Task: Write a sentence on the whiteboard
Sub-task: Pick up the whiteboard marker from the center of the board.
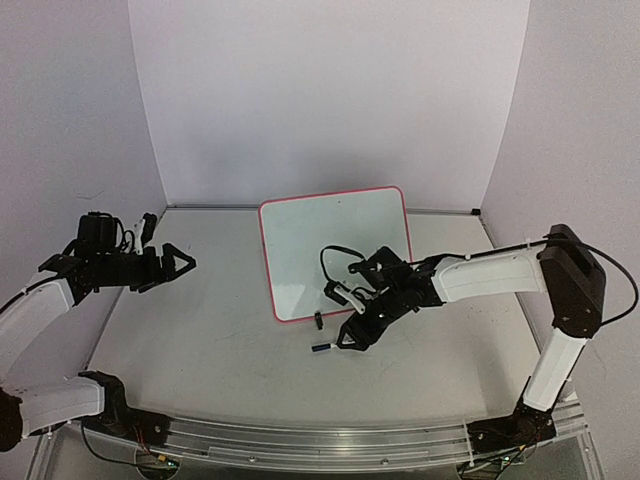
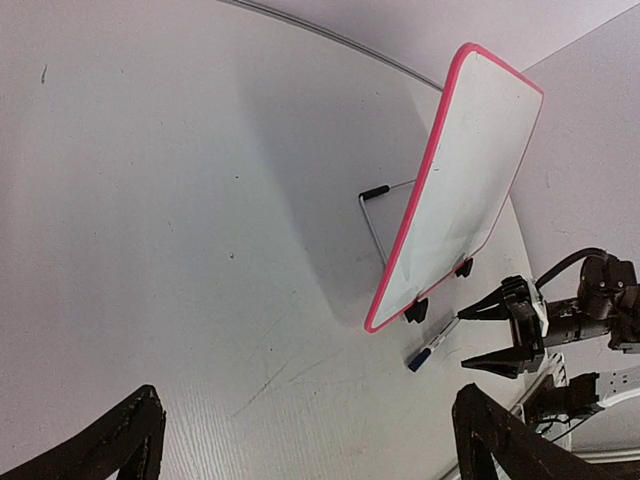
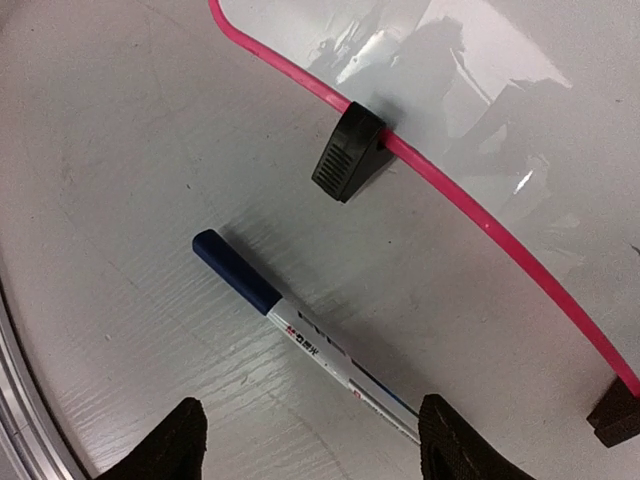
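Observation:
The whiteboard [image 1: 335, 250] stands tilted on the table, pink-framed, with its white face blank; the sentence is not yet written. A marker [image 3: 300, 335] with a dark blue cap lies flat on the table just in front of the board's lower edge. My right gripper [image 3: 315, 440] hangs open over it, one finger on each side, and the marker's tail end reaches close to the right-hand finger [image 3: 450, 440]. In the top view that gripper [image 1: 345, 318] sits at the board's near corner. My left gripper [image 1: 178, 268] is open far to the left and holds nothing.
Two black clip feet [image 3: 345, 155] hold the board's lower edge, and a wire stand [image 2: 375, 215] props it from behind. White walls close in the back and sides. A metal rail [image 1: 330, 440] runs along the near edge.

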Robot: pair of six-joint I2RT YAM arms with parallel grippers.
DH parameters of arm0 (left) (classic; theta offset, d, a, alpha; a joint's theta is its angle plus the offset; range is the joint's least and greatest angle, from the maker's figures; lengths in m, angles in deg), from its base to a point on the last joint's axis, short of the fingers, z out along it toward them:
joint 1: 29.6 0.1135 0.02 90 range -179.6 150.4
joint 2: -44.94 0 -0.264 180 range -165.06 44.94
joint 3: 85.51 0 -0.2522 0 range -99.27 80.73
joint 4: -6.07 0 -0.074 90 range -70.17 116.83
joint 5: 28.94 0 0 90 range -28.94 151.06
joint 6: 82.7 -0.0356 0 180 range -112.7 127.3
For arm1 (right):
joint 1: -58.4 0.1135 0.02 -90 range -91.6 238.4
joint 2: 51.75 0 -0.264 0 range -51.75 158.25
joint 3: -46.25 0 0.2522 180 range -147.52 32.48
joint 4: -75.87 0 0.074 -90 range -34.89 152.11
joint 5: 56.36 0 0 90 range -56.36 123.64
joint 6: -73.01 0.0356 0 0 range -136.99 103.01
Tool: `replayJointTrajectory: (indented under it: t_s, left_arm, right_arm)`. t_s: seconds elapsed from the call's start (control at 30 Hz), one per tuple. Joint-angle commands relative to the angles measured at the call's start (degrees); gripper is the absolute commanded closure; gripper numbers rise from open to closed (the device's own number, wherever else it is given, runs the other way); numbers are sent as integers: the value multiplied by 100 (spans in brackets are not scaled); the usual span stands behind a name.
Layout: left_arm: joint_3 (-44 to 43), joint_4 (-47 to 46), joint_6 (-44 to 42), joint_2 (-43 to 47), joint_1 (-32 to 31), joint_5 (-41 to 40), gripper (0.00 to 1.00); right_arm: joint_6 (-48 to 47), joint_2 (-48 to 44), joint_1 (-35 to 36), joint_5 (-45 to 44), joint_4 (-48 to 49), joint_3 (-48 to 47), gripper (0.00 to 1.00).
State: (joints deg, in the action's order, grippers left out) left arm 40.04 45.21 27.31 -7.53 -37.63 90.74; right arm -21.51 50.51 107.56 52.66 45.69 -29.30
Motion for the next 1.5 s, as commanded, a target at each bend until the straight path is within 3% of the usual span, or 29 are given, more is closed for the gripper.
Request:
replayJointTrajectory:
  t_s: [0.0,0.4,0.67,0.87,0.97,1.13,1.47]
  left_arm:
    - [29,-224,151,8,30,269,1]
    - [123,-376,134,-249,30,646,1]
    - [432,-775,454,-274,5,1015,1]
    - [914,-1264,920,-144,-98,1209,2]
    - [1090,-1426,1088,-104,-205,1215,3]
    - [1248,-1740,1336,-222,-756,1042,5]
    - [769,-2295,1502,-945,-2345,825,7]
  right_arm:
    - [-612,383,12,129,-60,-445,33]
    - [-910,1003,290,-283,-253,-659,48]
    - [-1013,1077,562,-657,-269,-655,69]
    - [-1068,1107,889,-1205,-266,-540,77]
    - [-1017,990,985,-1429,-175,-424,86]
    - [-750,455,1021,-1268,144,-190,100]
    - [-231,-554,1019,-386,157,-366,100]
